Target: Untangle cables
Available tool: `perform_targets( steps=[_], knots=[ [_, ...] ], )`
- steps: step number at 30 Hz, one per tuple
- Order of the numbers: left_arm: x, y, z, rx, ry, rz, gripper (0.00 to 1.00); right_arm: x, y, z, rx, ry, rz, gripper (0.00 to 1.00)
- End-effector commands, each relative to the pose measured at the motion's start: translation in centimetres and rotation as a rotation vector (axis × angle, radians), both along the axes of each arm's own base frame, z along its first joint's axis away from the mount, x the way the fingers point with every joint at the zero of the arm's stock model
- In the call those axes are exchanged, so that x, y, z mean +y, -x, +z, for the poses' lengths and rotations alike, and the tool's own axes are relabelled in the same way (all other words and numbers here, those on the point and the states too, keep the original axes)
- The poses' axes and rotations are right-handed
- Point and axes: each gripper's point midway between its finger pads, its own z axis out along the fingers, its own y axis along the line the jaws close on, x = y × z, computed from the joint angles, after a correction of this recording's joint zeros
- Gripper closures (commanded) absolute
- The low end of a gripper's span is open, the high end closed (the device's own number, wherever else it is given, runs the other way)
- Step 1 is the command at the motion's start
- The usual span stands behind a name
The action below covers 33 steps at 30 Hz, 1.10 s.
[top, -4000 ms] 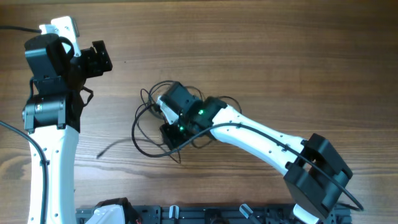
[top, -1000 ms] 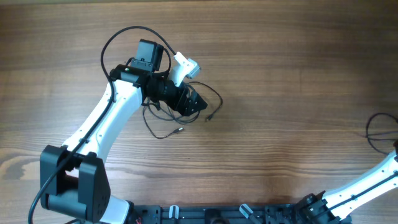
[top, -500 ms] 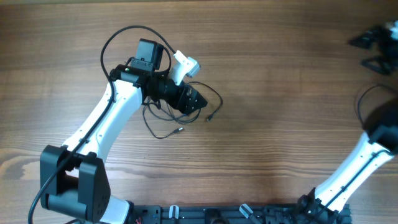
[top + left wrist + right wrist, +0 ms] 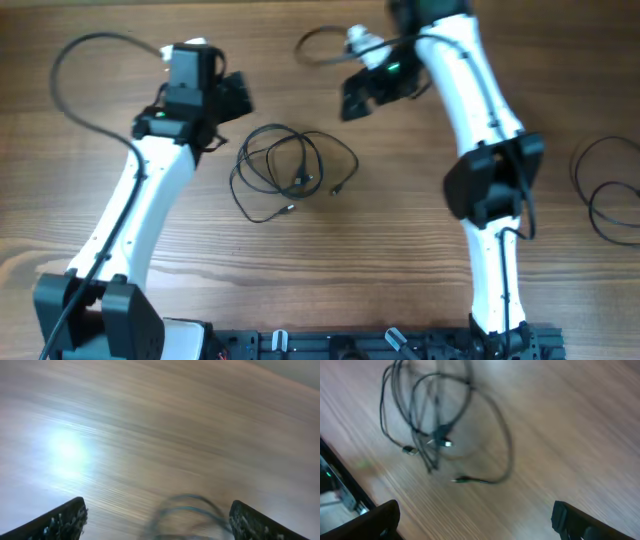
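Centrally on the brown wood-grain desk [image 4: 420, 300] lies 1 loose bundle of thin black cables [image 4: 290, 168]. Its overlapping loops are spread flat, with 3 small plug ends [image 4: 338, 188] showing along its lower right side; how many separate cords make it up cannot be told. Well apart from it, at the desk's right edge, 1 more thin black cord [image 4: 603, 195] lies in 2 loops, partly cut off by the border. 2 white-and-black arms reach in, the left arm [image 4: 140, 210] and the right arm [image 4: 480, 100]. The left gripper [image 4: 232, 98] hangs just up and left of the bundle, not touching it. In the badly blurred left wrist view its 2 black fingers [image 4: 62, 521] stand wide apart with nothing between them, and the bundle [image 4: 187, 507] is a dim smear ahead of them. The right gripper [image 4: 358, 100] hangs up and right of the bundle, also clear of it. In the right wrist view its 2 fingers [image 4: 580, 520] are likewise spread and hold nothing, and the bundle [image 4: 435, 420] lies on the desk beyond them with 3 plug ends visible.
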Motion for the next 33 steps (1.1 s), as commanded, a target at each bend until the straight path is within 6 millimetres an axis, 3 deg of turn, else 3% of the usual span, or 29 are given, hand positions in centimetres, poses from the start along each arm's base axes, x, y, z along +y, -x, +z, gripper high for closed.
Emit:
perform_targets(
  steps=[1,3,6,8,11,14,18,20,21,23,24,28,33],
  knots=[
    [10.5,3.1,1.0,0.009,-0.116,0.414,0.22,1.1,1.0,-1.7,-0.043,0.182,0.056,0.07],
    [13.3,4.8,0.0,0.054,-0.049,0.514,0.27,2.7,2.0,-1.7,-0.036,0.193,0.056,0.12],
    [14.9,6.0,-1.2,0.105,0.091,0.539,0.4,4.7,3.4,-1.7,-0.031,0.196,0.078,0.12],
    [15.7,6.4,-1.6,0.112,0.162,0.551,0.44,5.7,4.1,-1.7,-0.026,0.2,0.072,0.25],
    [16.1,6.6,-1.7,0.111,0.202,0.557,0.46,6.9,4.2,-2.1,-0.021,0.2,0.009,0.45],
    [16.1,6.6,-1.7,0.111,0.202,0.556,0.46,7.6,4.9,-3.2,0.01,0.219,-0.014,0.48],
    [15.7,6.4,-1.7,0.111,0.218,0.54,0.45,8.5,6.3,-7.2,0.048,0.241,-0.002,0.5],
    [15.7,6.4,-1.7,0.111,0.218,0.54,0.45,8.9,6.8,-8.1,0.073,0.227,-0.003,0.53],
    [15.7,6.4,-1.7,0.111,0.218,0.54,0.45,8.9,6.8,-8.5,0.077,0.227,-0.01,0.55],
    [15.7,6.4,-1.7,0.111,0.218,0.54,0.45,9.0,6.7,-8.7,0.078,0.224,-0.026,0.71],
    [15.7,6.4,-1.7,0.111,0.219,0.539,0.45,9.2,6.7,-8.7,0.08,0.218,-0.028,0.72],
    [15.7,6.4,-1.7,0.111,0.218,0.538,0.45,9.5,6.5,-8.7,0.086,0.208,-0.067,0.71],
    [15.5,6.1,-1.6,0.102,0.223,0.527,0.42,10.9,6.8,-7.3,0.129,0.137,-0.135,0.46]
  ],
)
